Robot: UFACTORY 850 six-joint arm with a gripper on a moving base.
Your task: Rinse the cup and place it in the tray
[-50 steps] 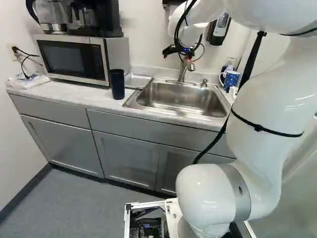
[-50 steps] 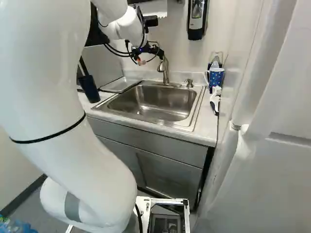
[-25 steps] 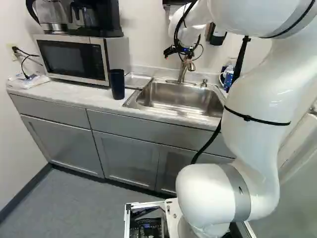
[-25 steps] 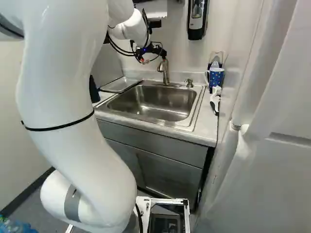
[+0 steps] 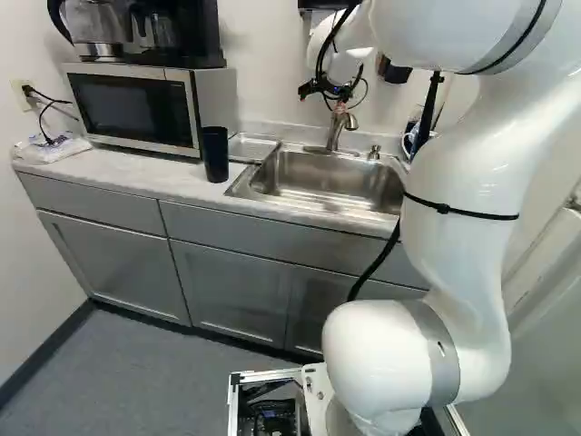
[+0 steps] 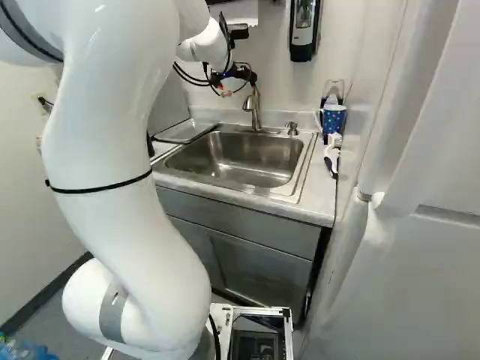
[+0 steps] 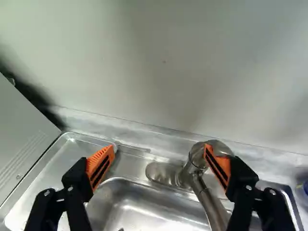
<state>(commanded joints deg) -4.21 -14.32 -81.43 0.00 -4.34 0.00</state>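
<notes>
My gripper (image 5: 339, 105) hangs above the back of the sink by the faucet in the left base view. Seen from the wrist, the gripper (image 7: 160, 148) is open and holds nothing; one finger overlaps the faucet's top (image 7: 196, 156). A tall dark blue cup (image 5: 215, 154) stands upright on the counter, left of the sink. A blue dotted mug (image 6: 334, 118) stands at the sink's other side. The metal tray (image 6: 186, 131) lies between microwave and sink, and its corner (image 7: 72, 149) shows beyond the other finger. The sink basin (image 6: 244, 159) holds nothing visible.
The microwave (image 5: 136, 107) with coffee makers on top stands left of the tray. A soap pump (image 6: 292, 128) rises behind the sink, and a white brush (image 6: 332, 154) lies right of it. A dispenser (image 6: 303, 30) hangs on the wall.
The upper arm has swung leftward in the left base view and rightward in the right one, where it now hides the dark cup. The gripper has shifted only slightly; the base stays still.
</notes>
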